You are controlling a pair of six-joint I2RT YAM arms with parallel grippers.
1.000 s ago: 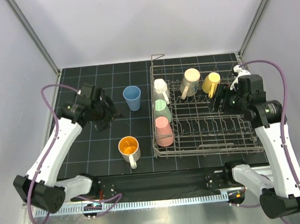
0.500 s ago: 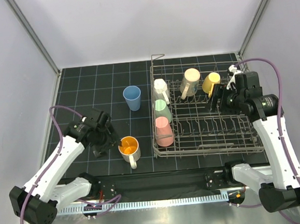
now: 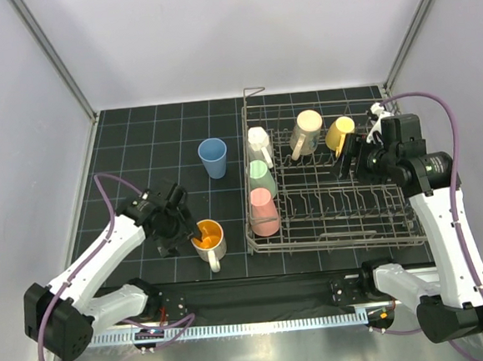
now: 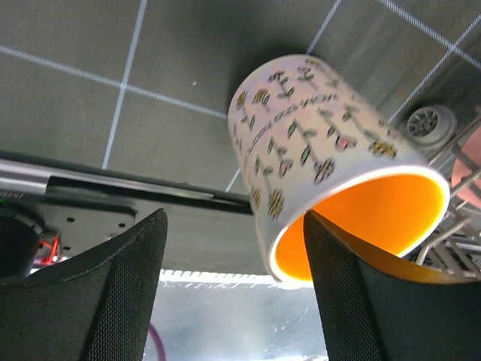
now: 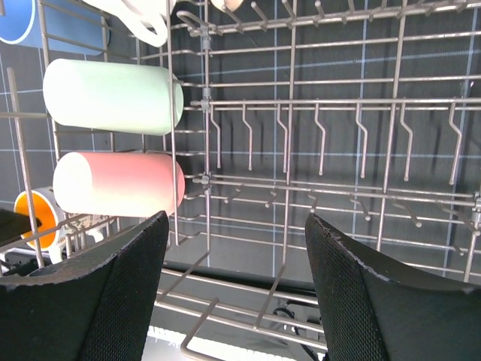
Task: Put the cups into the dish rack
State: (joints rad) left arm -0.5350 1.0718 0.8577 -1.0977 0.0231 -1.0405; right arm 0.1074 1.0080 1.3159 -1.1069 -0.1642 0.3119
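The orange-lined mug [image 3: 207,236] is recorded upright on the bench [image 3: 138,138], beside the dish rack [image 3: 339,245]. The left gripper [image 3: 177,227], spread and empty, is positioned just beside it. The right gripper [image 3: 347,159], likewise spread, is held over the rack, well apart.

The dish rack [image 3: 353,209] stands open at centre and right (cups [image 3: 261,180] fill its left column).

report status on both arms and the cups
Left gripper open beside orange-lined mug, no grip. Right gripper open, empty, over dish rack. Five cups racked; blue cup and mug not yet in. Nothing in the way.
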